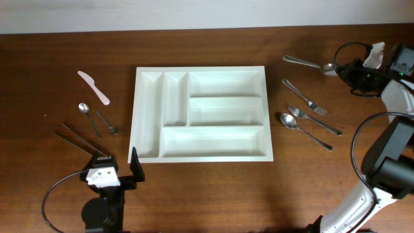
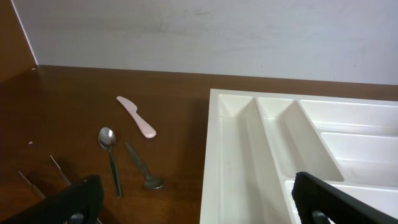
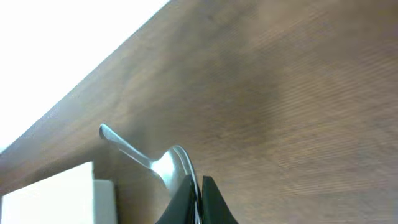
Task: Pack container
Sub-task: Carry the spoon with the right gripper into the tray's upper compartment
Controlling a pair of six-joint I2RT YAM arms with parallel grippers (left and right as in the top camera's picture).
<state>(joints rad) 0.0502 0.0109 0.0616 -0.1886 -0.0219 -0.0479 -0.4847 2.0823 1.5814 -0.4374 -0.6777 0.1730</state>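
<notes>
The white five-compartment container (image 1: pixel 202 69) lies in the middle of the table with nothing in it; its left part shows in the left wrist view (image 2: pixel 214 155). My left gripper (image 1: pixel 114 171) is open and empty at the front left, just off the container's near left corner (image 2: pixel 199 208). My right gripper (image 1: pixel 337 68) is at the far right, shut on the bowl of a steel spoon (image 1: pixel 305 62) that it holds above the table. The right wrist view shows the fingers (image 3: pixel 200 194) pinching the spoon's bowl edge (image 3: pixel 168 165).
Left of the container lie a pink plastic knife (image 1: pixel 94 87), a small spoon (image 1: pixel 87 115), a short steel utensil (image 1: pixel 107 122) and thin metal sticks (image 1: pixel 77 139). Right of it lie two forks (image 1: pixel 304 96) (image 1: pixel 315 119) and a large spoon (image 1: pixel 304 129).
</notes>
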